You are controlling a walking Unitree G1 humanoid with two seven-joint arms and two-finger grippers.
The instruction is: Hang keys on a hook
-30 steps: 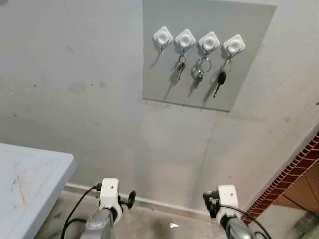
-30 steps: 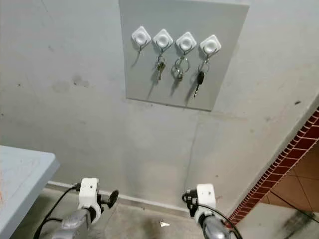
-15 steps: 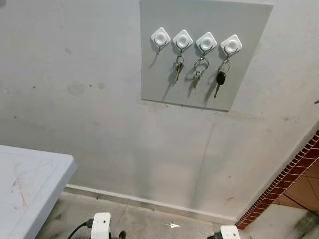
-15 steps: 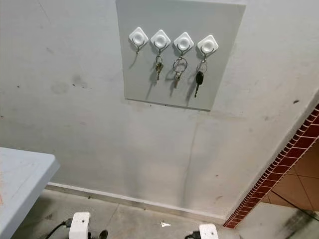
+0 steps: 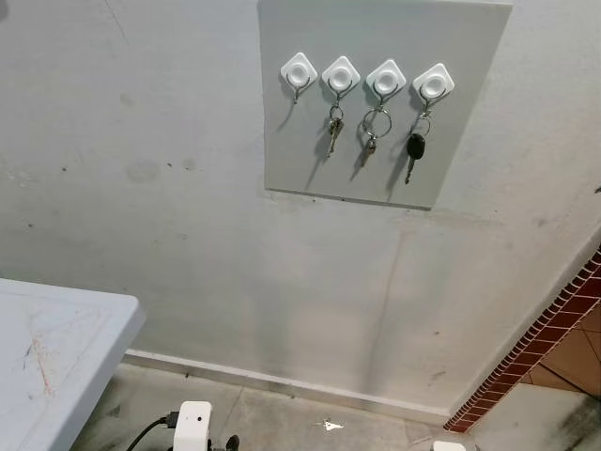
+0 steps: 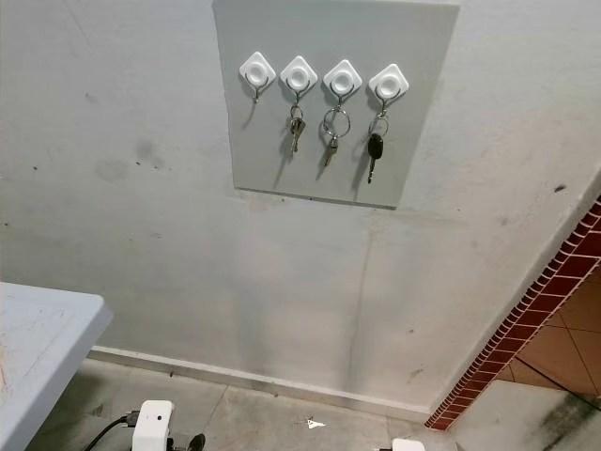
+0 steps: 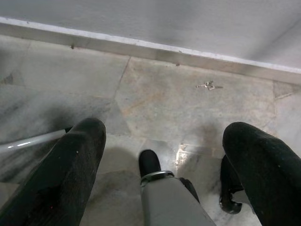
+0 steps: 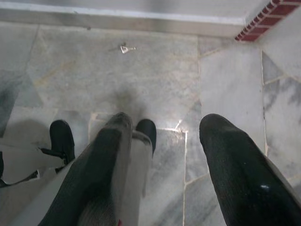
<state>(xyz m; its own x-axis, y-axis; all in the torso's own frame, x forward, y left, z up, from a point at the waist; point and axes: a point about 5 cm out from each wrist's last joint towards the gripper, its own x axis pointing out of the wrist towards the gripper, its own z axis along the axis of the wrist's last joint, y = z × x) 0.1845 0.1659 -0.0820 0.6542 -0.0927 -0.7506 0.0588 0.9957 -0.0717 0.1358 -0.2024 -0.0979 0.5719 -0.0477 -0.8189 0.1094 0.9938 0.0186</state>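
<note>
Standing at the near left is a pale grey table [image 5: 56, 357]; the left gripper [image 7: 164, 155] hangs low over the stone floor [image 7: 155, 99], its two black fingers [image 7: 70, 174] spread wide and holding nothing; far up on the wall, a flat grey board [image 5: 380, 103] has four white diamond-shaped hooks [image 5: 341, 73]; the left hook is bare; three sets of metal keys [image 5: 369, 141] hang from the other three; the right gripper [image 8: 160, 165] is also low, fingers wide apart, empty; a small bunch of keys [image 8: 126, 48] lies on the floor near the wall.
</note>
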